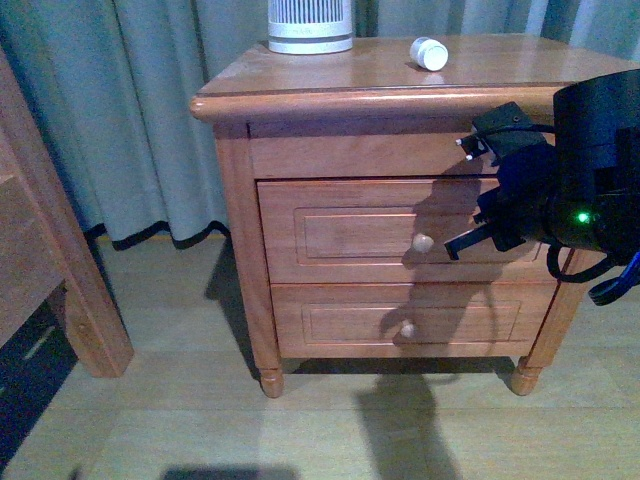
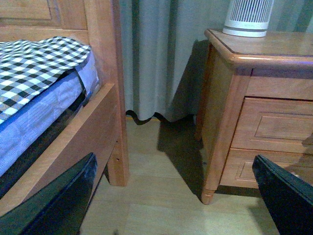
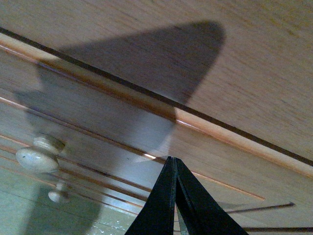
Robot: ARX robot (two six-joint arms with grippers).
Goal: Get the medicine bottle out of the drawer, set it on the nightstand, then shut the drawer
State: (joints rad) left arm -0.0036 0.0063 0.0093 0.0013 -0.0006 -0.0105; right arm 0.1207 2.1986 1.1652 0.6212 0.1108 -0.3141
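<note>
The medicine bottle [image 1: 429, 53] is lying on its side on top of the nightstand [image 1: 380, 100], at about 3 o'clock from the white ribbed appliance [image 1: 310, 27]. The drawer [image 1: 400, 232] is sitting closed. The right gripper [image 3: 172, 169] is hovering just before the drawer front, fingers pressed together. The left gripper's fingers [image 2: 54, 205] are spread wide apart above the floor [image 2: 166, 196].

white medicine bottle [image 1: 429, 53] lies atop nightstand [image 1: 300, 75]; drawer [image 1: 400, 232] shut.

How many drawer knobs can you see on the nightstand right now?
2. One knob sits on the taller upper drawer, just left of the right gripper. The second knob sits on the shorter drawer front below it. Neither looks hidden.
</note>
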